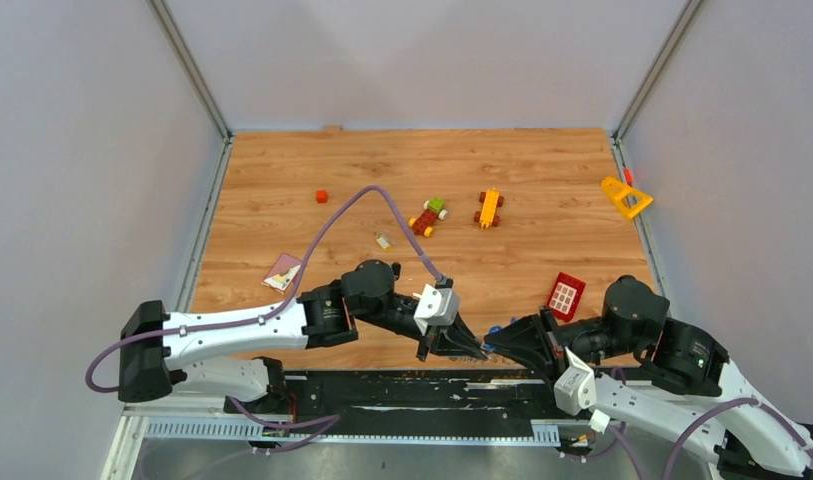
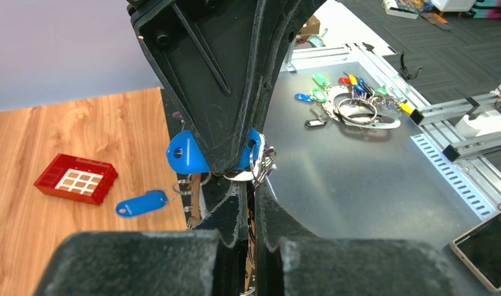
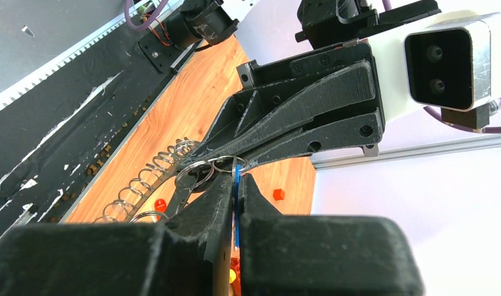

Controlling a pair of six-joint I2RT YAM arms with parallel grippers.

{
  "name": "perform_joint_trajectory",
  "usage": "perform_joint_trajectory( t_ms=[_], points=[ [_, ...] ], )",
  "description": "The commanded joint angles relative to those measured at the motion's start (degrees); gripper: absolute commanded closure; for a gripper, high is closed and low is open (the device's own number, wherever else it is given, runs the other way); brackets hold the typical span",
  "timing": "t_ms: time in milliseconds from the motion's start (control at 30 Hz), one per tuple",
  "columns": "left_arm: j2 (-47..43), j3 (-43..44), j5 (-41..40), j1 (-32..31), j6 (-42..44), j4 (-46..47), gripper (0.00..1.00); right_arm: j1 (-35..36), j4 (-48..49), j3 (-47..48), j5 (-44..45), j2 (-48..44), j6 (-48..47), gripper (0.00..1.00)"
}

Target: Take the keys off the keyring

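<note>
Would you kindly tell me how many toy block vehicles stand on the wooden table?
2. A red, green and yellow vehicle sits mid-table; a yellow and red vehicle sits just to its right, apart. The arms may hide more.

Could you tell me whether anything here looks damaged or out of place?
The black strip along the near edge of the table is scuffed, with white scratches across it. The yellow triangle lies at an angle at the very right edge, where it looks easy to knock off. Nothing looks spilled.
</note>
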Motion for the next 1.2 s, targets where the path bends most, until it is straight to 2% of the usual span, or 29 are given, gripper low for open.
perform_joint_trajectory(
  t_ms=[0, 133, 200, 400, 700, 900, 1067, 1167],
  points=[
    [-2.48, -1.34, -3.61, -0.24, 0.7, -1.05, 1.0, -0.12, 5.14, 0.74, -0.3, -1.63, -1.54, 1.0],
    [-3.7, 0.49, -10.17, -0.16, 2.53, -9.01, 1.0, -0.12, 6.8, 0.3, 2.1, -3.56, -1.64, 0.9],
    [-3.74, 2.53, -14.36, -0.2, 3.36, -14.85, 1.0, -0.14, 8.01, -0.12, 2.64, -4.66, -1.57, 0.88],
    [-2.86, 10.07, -23.43, -0.2, 5.78, -30.7, 1.0, -0.15, 10.03, -1.84, 3.14, -6.66, -1.03, 0.85],
    [-2.06, 18.11, -43.23, -0.25, 12.02, -44.47, 1.0, -0.21, 9.79, -5.03, 4.61, -10.08, 3.28, 0.82],
    [-3.14, 20.0, -54.22, -0.25, 18.23, -47.1, 1.0, -0.15, 23.34, -12.91, 7.36, -12.95, 21.67, 0.87],
    [-7.63, 15.65, -59.46, -0.29, 21.49, -39.46, 1.0, -0.14, 43.52, -23.56, 12.9, -13.21, 45.89, 0.87],
    [-10.6, 13.51, -59.52, -0.31, 22.33, -35.45, 1.0, -0.14, 54.97, -28.6, 18.63, -10.56, 55.74, 0.84]
  ],
)
